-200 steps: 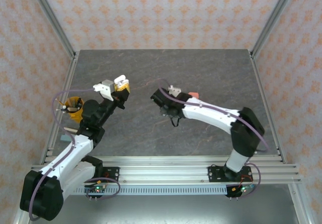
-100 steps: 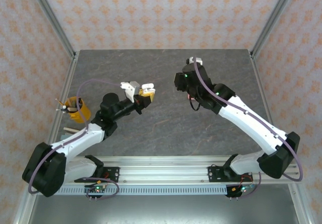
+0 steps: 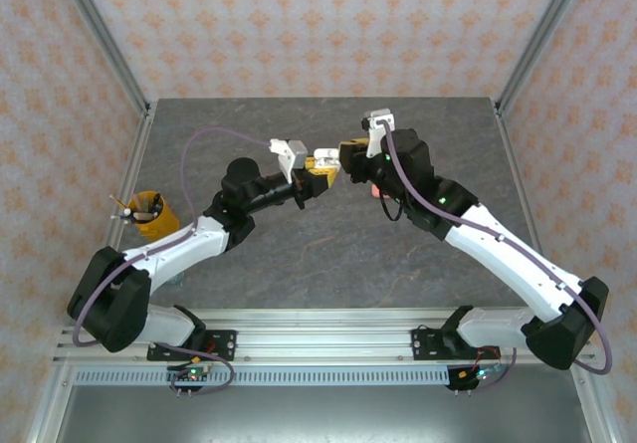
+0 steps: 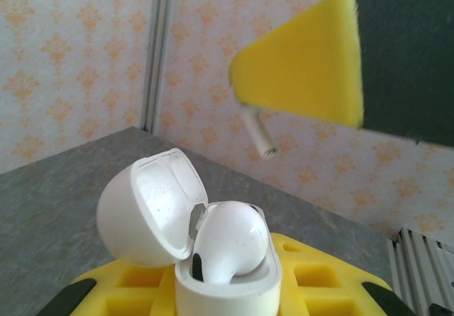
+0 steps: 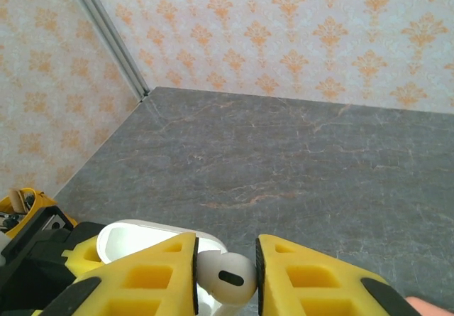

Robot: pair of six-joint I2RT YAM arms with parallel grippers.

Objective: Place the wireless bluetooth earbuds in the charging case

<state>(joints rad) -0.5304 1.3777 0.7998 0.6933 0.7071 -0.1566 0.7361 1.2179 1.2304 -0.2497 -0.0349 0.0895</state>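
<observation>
White earbud [image 5: 225, 277] pinched in your right gripper [image 5: 225, 253], hovering just above open case [image 4: 227, 292] clamped in left gripper [image 3: 317, 163]. Another bud [image 4: 231, 239] looks seated; you must yet insert this one.

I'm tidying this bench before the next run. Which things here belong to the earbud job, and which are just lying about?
Job in hand:
- white case, lid open, gripped by the left pincer
- seated earbud inside it
- loose earbud, pinched by the right pincer

Lying about:
- yellow cup at the left edge of the table
</observation>
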